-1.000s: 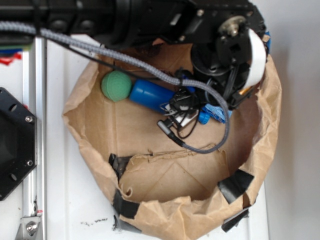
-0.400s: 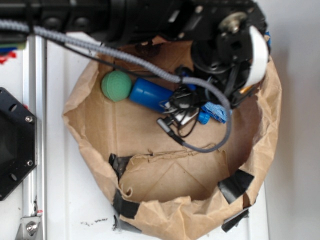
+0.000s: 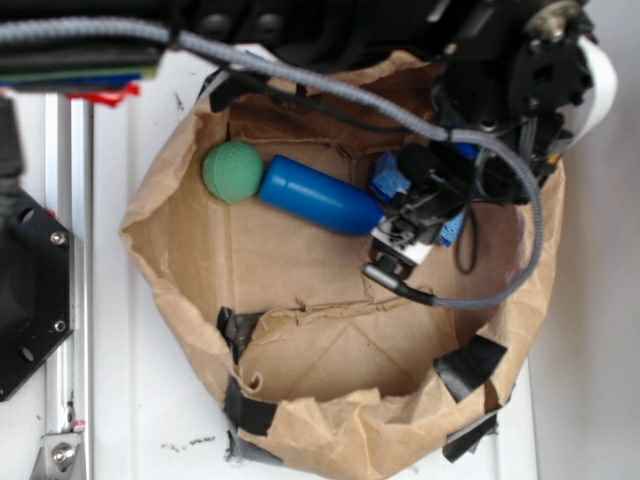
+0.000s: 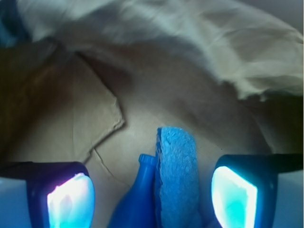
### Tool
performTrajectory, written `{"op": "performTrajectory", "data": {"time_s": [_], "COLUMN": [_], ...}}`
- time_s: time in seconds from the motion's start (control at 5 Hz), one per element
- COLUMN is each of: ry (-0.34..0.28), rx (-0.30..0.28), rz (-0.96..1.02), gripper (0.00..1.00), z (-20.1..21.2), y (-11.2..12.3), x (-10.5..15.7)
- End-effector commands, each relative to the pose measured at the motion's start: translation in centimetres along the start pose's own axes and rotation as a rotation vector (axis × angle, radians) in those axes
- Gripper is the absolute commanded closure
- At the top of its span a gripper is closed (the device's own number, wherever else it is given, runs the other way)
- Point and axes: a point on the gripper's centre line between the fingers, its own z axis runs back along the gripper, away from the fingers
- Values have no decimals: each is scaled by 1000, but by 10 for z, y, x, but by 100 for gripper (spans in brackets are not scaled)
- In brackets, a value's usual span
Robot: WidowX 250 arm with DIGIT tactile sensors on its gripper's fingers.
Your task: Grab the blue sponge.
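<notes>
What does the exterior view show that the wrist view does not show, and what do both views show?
Only the exterior view shows the green ball, the black tape on the paper wall, the arm's grey cable and the metal rail.

Only the wrist view shows the gripper open, with one finger on each side of the sponge, which stands on edge.

Both show the sponge, the blue bottle beside it and the brown paper.

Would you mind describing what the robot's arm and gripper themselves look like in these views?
The arm is matte black, with a grey braided cable running along it and looping past the wrist. A white curved band wraps the wrist housing. The gripper has two dark fingers with pale pads that appear glowing cyan in the wrist view.
</notes>
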Motion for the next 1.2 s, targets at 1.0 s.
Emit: {"op": "performTrajectory", "data": {"time_s": [1.0], "ry": [-199], "rx": [252], "rz": [152], "gripper": [0], "z": [-8], "y": [8], "x": [11]}}
